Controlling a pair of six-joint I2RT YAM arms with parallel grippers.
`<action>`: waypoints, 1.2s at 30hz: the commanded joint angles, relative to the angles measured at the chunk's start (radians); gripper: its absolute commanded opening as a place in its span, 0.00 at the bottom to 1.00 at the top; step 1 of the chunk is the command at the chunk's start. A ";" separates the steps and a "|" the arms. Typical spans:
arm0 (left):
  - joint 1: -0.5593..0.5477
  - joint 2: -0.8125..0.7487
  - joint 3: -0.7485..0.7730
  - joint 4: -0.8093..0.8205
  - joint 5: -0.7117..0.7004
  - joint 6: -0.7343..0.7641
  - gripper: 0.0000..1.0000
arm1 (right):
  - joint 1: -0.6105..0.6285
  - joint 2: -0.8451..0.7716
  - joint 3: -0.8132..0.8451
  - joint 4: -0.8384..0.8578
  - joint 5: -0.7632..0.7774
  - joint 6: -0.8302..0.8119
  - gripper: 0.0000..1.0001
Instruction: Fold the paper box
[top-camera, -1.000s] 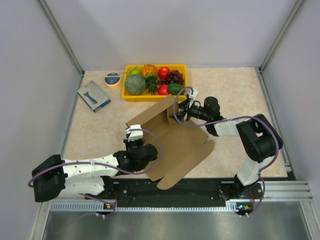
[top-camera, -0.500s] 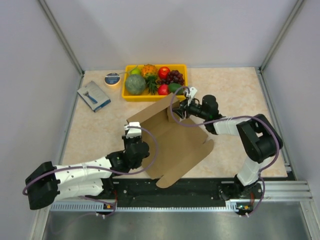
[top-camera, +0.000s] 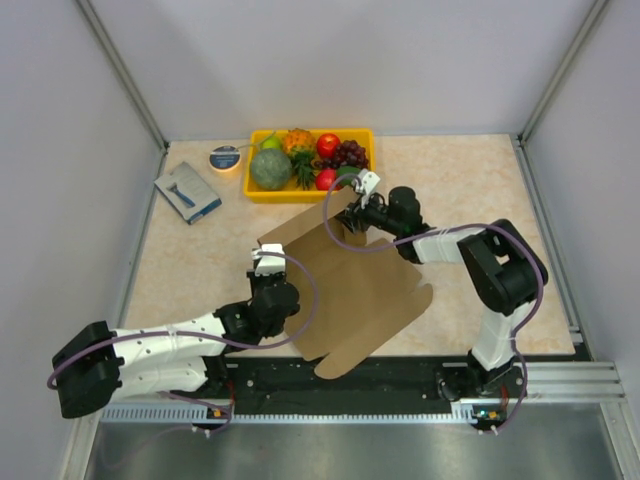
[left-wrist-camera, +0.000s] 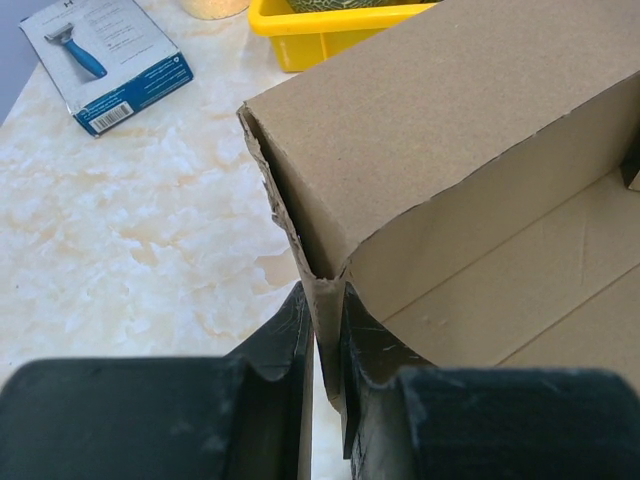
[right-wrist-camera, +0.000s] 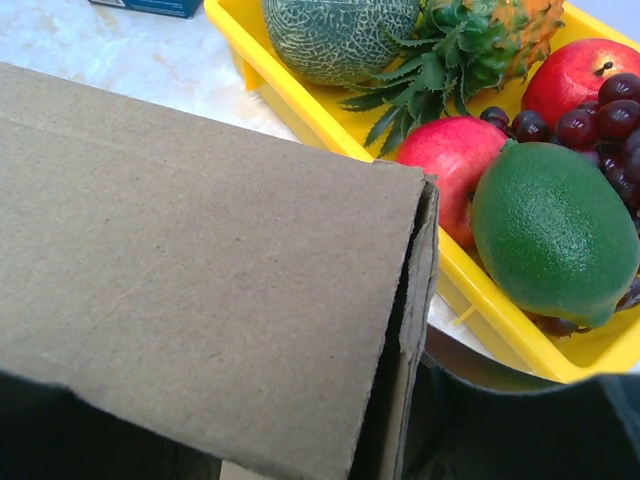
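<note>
The paper box (top-camera: 360, 290) is a brown cardboard sheet lying flat mid-table, with its far-left wall folded up. My left gripper (top-camera: 268, 268) holds the near-left corner of that wall. In the left wrist view its jaws (left-wrist-camera: 325, 320) are shut on the torn corner edge of the box (left-wrist-camera: 450, 120). My right gripper (top-camera: 352, 213) is at the wall's far end, next to the fruit tray. In the right wrist view the folded wall (right-wrist-camera: 200, 250) fills the space between the dark fingers (right-wrist-camera: 520, 430). They are still part open, not pressing on it.
A yellow tray (top-camera: 275, 197) of fruit stands just behind the box, its rim (right-wrist-camera: 480, 300) close to my right fingers. A blue-and-grey packet (top-camera: 188, 192) and a small round roll (top-camera: 225, 157) lie at the back left. Enclosure walls close in both sides.
My right gripper has shifted a little at the far end of the raised wall, and the wall has barely changed. The left gripper keeps its hold on the corner.
</note>
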 joint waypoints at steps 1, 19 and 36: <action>-0.011 -0.001 0.005 0.078 0.086 -0.006 0.10 | 0.018 0.001 0.042 0.009 -0.004 -0.015 0.50; 0.011 -0.001 0.008 0.060 0.099 0.001 0.10 | -0.041 -0.191 -0.066 -0.308 -0.442 -0.076 0.77; 0.020 -0.019 -0.003 0.069 0.112 0.007 0.10 | -0.076 -0.306 -0.240 -0.209 -0.513 0.092 0.99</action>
